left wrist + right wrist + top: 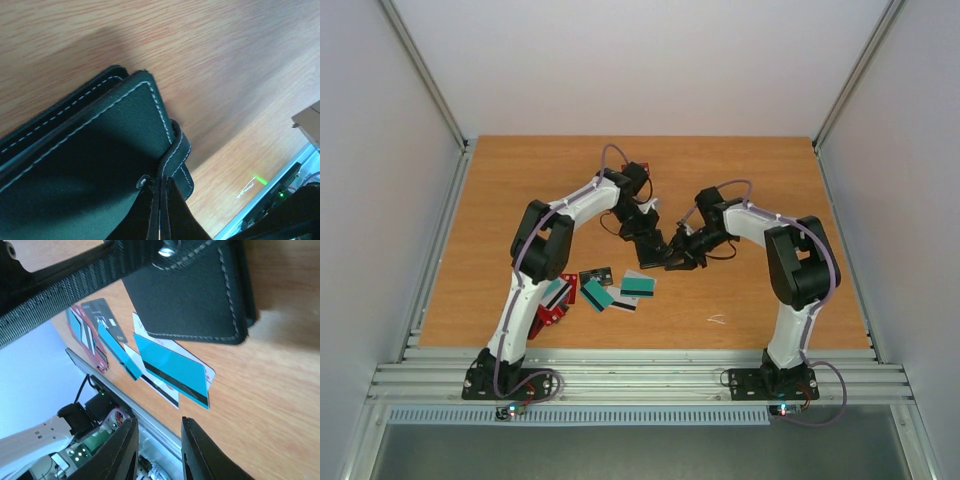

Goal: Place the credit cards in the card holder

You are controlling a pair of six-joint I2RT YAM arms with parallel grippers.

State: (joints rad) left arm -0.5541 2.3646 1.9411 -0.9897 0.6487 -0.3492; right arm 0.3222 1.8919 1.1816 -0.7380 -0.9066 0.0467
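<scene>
The black card holder (pixel 100 150) with white stitching is closed and held a little above the table by its strap. My left gripper (pixel 160 186) is shut on that strap. In the top view the left gripper (pixel 655 245) and the card holder (pixel 670 257) are at mid-table. My right gripper (pixel 159 440) is open and empty, just right of the holder (pixel 195 300); in the top view it (pixel 688 252) faces the left one. The credit cards lie in front: a teal striped card (pixel 170 365) on a white card (pixel 160 390), another teal card (pixel 117 352), a black printed card (pixel 105 317) and red ones (pixel 85 340).
In the top view the cards spread from the red ones (pixel 552 300) by the left arm to the teal card (pixel 638 286). A metal rail (pixel 640 375) runs along the near table edge. White walls enclose the table on three sides.
</scene>
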